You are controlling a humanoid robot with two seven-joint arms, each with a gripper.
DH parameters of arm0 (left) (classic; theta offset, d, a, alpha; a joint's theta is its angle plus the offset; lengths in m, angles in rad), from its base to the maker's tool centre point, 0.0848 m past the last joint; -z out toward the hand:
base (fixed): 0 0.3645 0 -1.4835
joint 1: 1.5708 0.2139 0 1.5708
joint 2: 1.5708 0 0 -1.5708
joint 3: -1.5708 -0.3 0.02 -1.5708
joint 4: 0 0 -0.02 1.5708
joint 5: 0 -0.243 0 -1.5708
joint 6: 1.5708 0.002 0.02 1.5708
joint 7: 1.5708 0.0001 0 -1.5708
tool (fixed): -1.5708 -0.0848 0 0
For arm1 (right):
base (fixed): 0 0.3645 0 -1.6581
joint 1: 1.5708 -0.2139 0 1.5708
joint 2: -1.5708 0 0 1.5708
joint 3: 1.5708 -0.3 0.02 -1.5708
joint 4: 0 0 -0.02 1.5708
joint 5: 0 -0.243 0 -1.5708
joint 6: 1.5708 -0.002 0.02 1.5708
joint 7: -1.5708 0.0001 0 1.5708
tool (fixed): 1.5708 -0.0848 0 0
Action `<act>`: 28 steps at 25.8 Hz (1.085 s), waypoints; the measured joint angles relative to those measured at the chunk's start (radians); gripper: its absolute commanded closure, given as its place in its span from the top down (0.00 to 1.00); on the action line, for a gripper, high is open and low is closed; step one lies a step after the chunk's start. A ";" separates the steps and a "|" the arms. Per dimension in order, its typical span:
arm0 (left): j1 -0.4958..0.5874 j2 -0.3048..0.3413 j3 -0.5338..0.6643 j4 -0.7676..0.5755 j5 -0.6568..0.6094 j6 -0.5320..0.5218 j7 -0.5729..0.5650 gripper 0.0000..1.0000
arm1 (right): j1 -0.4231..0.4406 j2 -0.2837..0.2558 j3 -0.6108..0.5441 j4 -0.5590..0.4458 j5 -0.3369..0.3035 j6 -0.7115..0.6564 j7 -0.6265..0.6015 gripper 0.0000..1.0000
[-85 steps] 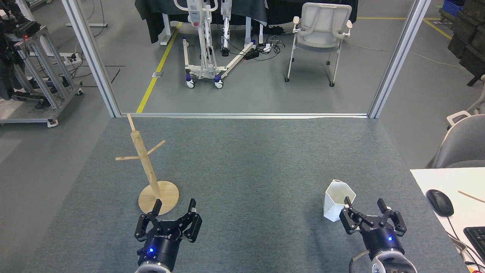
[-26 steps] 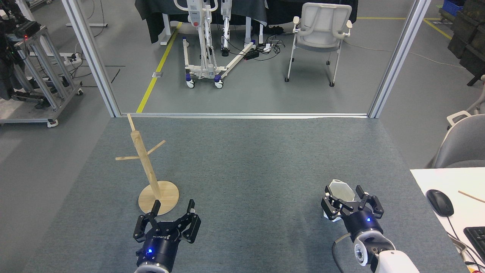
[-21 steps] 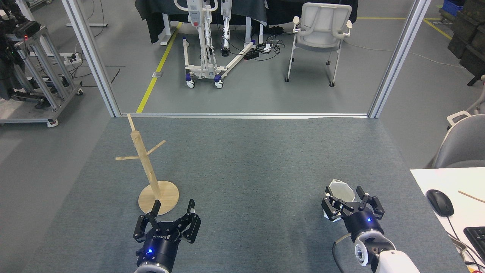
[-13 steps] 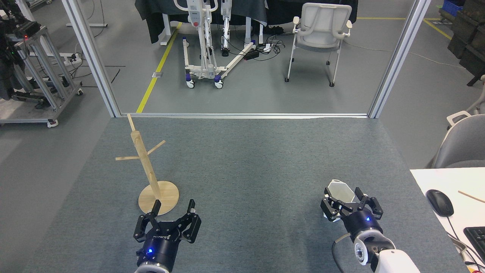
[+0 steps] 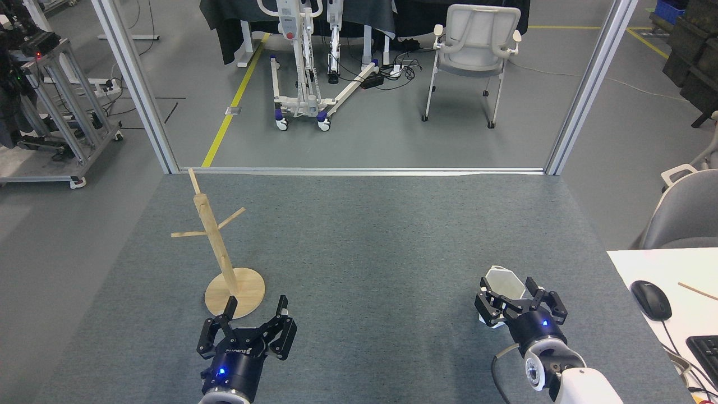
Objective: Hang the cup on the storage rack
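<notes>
Grey felt table (image 5: pixel 364 252): right gripper (image 5: pixel 510 290) straddles the faceted white cup (image 5: pixel 504 280), grip unclear, hiding its base; left gripper (image 5: pixel 256 307) gapes in front of the wooden rack (image 5: pixel 221 252).

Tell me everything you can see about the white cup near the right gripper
The cup is matte white with a faceted body and an angular, roughly hexagonal rim. It stands upright with its mouth open upward on the grey table mat, at the near right, far from the storage rack. Its inside looks empty. The right gripper covers its near and lower side, fingers on either side of the rim; whether they press on it cannot be told.
</notes>
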 measured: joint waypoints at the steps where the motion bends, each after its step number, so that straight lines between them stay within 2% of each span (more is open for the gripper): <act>1: 0.000 0.000 0.000 0.000 0.000 0.000 0.000 0.99 | -0.003 0.000 -0.001 0.000 0.000 0.000 0.002 0.99; 9: 0.000 0.000 0.001 0.000 0.000 0.000 0.000 0.99 | -0.009 -0.001 -0.002 -0.016 0.000 -0.005 -0.004 0.99; 16: -0.001 0.000 0.001 0.000 0.000 0.000 0.000 0.99 | 0.009 -0.002 -0.006 -0.079 -0.001 -0.022 -0.010 0.99; 19: -0.001 0.001 0.001 0.000 0.000 0.000 0.000 0.99 | 0.060 -0.004 -0.013 -0.124 0.000 -0.022 -0.010 0.99; 25: -0.002 0.001 0.001 0.000 0.000 0.000 0.000 0.99 | 0.228 -0.007 -0.064 -0.242 0.001 -0.016 -0.014 0.99; 28: -0.002 0.000 0.001 0.000 0.000 0.000 0.000 0.99 | 0.260 -0.009 -0.072 -0.251 0.001 -0.014 -0.015 0.99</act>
